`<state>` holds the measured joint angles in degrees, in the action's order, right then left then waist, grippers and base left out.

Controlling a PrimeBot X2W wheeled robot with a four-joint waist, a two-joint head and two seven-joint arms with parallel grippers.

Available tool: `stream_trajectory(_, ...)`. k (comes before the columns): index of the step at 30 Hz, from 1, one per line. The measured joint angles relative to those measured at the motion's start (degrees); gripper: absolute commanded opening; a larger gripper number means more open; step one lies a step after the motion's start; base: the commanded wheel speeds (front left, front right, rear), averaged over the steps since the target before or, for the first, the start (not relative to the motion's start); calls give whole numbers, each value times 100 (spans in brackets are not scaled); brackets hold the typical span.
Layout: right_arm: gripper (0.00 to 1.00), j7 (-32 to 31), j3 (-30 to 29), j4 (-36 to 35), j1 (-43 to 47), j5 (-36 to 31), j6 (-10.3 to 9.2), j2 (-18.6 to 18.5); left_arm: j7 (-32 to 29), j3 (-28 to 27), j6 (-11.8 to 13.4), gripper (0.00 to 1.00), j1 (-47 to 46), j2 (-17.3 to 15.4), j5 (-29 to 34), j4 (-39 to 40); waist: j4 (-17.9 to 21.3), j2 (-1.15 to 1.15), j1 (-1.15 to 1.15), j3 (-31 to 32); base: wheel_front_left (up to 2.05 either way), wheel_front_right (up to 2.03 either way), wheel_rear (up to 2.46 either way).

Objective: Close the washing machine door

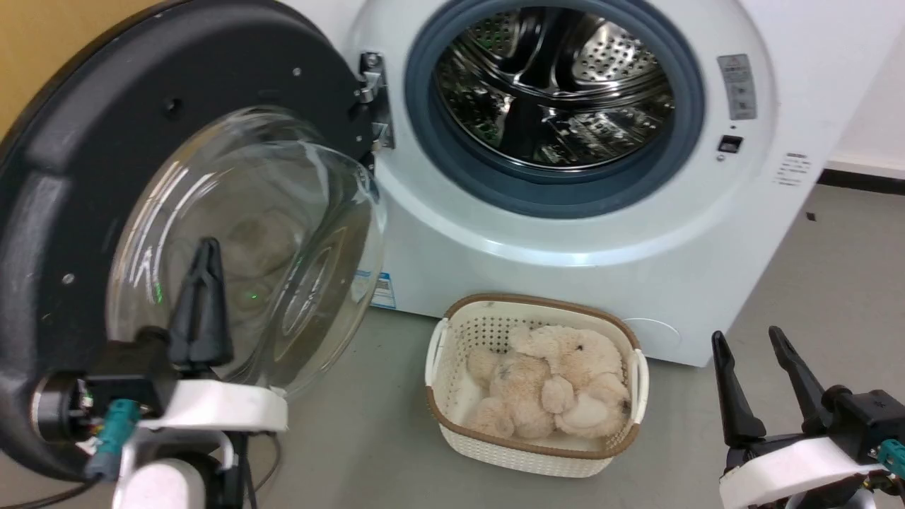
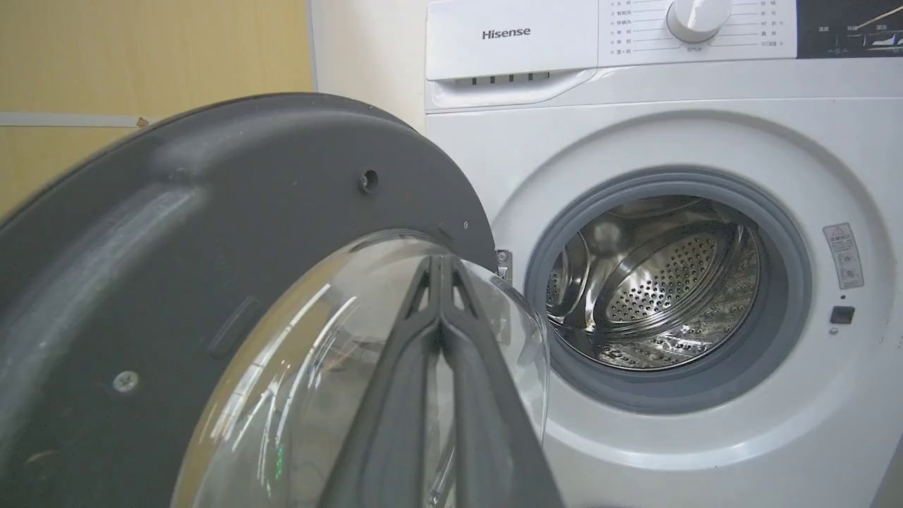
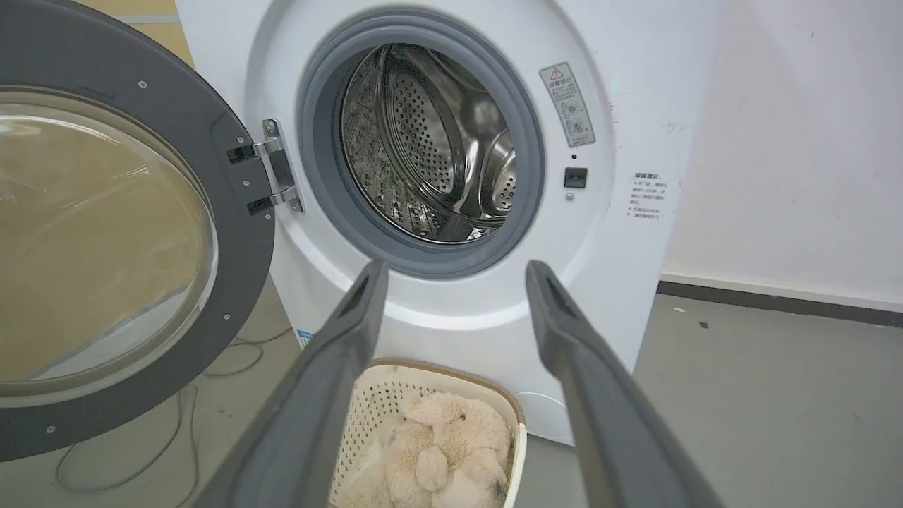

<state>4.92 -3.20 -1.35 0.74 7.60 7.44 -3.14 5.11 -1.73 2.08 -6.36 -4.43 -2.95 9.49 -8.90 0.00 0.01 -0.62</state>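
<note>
- The washing machine door (image 1: 63, 162) hangs wide open, swung out left of the washing machine (image 1: 537, 268).
- The left gripper (image 1: 207, 247), jaws clenched together and empty, points at the door's glass bowl.
- The right gripper (image 1: 747, 334), jaws released, hovers right of the basket (image 1: 452, 332) on the floor.

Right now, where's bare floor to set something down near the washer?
Widest: grey floor from the washing machine to the right gripper. Narrower strip between the washing machine door and the basket. Crowded left: the open door, left gripper before its glass.
</note>
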Motion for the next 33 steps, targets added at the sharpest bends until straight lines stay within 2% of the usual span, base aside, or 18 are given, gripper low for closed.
stream_trajectory(13,100,158,23,-58,-2,57,0,0,149,-964,-372,0,-528,16,-336,409,-511,0,0,-102,0,0,0)
stream_trajectory(21,100,249,74,-60,-43,107,0,0,246,-1663,-528,0,-845,46,-865,632,-745,0,0,-208,0,0,0)
stream_trajectory(28,100,335,116,-73,-128,116,0,0,310,-2304,-584,0,-1114,5,-1644,589,-938,0,0,-298,0,0,0)
stream_trajectory(33,100,389,118,-99,-131,118,0,0,359,-2722,-631,0,-1268,-163,-2419,155,-1069,0,0,-379,0,0,0)
